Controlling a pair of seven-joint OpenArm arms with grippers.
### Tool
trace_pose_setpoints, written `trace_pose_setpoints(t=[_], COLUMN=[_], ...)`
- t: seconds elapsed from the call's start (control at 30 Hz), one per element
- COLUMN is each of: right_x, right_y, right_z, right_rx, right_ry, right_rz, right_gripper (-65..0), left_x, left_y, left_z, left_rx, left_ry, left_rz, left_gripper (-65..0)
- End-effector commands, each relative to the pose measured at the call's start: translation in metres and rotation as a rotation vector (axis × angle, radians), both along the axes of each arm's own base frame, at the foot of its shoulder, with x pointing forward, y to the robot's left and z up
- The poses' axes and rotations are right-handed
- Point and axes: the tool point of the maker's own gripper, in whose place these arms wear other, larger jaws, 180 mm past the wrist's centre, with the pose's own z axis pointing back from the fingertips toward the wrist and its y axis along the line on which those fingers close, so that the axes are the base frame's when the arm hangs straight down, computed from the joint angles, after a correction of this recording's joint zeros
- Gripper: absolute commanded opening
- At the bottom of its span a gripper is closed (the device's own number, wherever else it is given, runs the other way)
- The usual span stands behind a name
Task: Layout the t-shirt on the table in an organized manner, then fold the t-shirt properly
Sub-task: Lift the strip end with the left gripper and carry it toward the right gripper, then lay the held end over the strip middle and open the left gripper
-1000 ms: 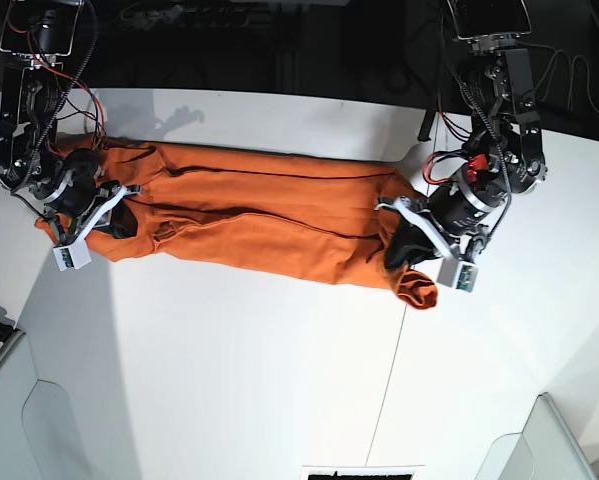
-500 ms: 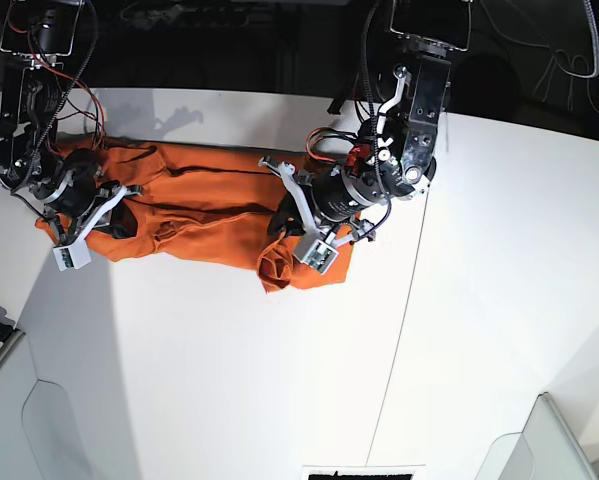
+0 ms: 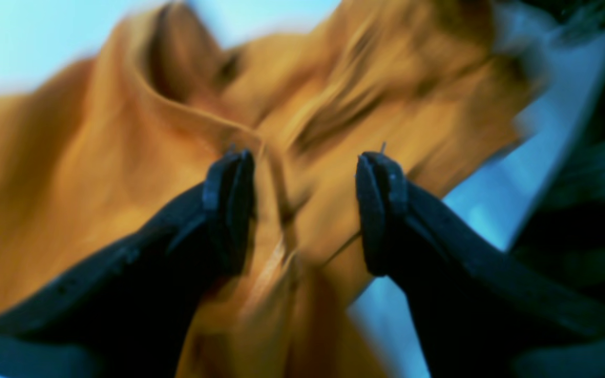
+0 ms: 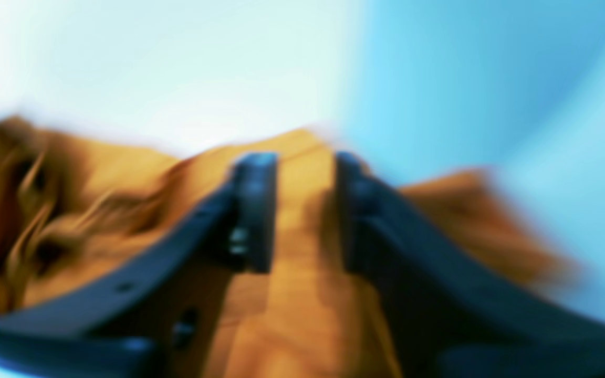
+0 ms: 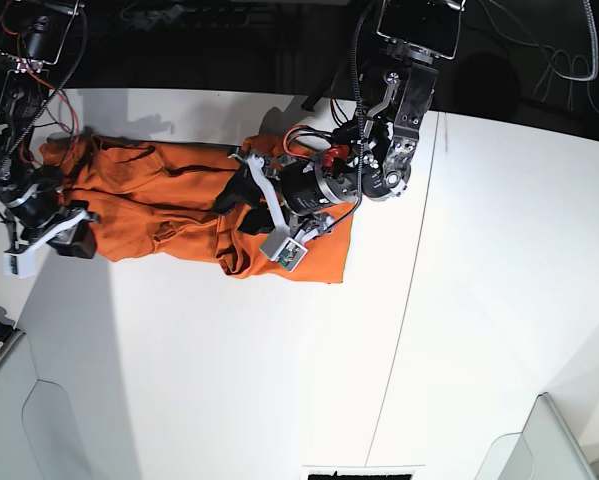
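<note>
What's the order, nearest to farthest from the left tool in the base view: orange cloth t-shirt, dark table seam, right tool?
1. Orange cloth t-shirt, directly under the left tool.
2. Thin dark table seam, to the view's right.
3. Right tool, at the shirt's far end.

Even overhead light is brightening the matte white tabletop in the base view, which is staying sharp; soft grey shadows are falling at the left edge. Both wrist views are smearing with motion blur, tinting bluish, leaving the plain orange cloth t-shirt out of focus.
</note>
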Motion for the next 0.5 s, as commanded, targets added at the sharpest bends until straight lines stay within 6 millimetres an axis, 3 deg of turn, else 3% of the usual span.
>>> trace_pose_setpoints(t=[0.0,0.1,0.2,0.37,0.47], right_x=[0.012,0.005,-0.007,-0.03,-0.043], right_y=[-0.019,-0.054,-0.067,-0.053,-0.039], right_z=[0.027,0.037,0.03,0.002,-0.017], right_rx=[-0.009,-0.02,-0.038,-0.002,0.053], right_ry=[-0.086,-0.101,-0.059,0.022,0.069], right_rz=[-0.044,-0.132,-0.15,-0.076,-0.049], right_gripper=[-39.1,-33.4,-30.1,-22.0,-21.3], left_x=[0.006,0.002,0.002,0.0,0.0], left_y=[-0.015,-0.028,-0.032,-0.035,-0.036], left_z=[0.026,0.036,0.042,0.048,0.049], left_rx=[-0.085,-0.137,-0.166,-0.212,-0.218], left_ry=[-0.054,-0.057,-0.054,-0.047,-0.046], left_rz=[-0.017,-0.042,-0.044,-0.049,-0.049], left_gripper=[-31.3,-31.3,-31.3,-31.3,-31.3])
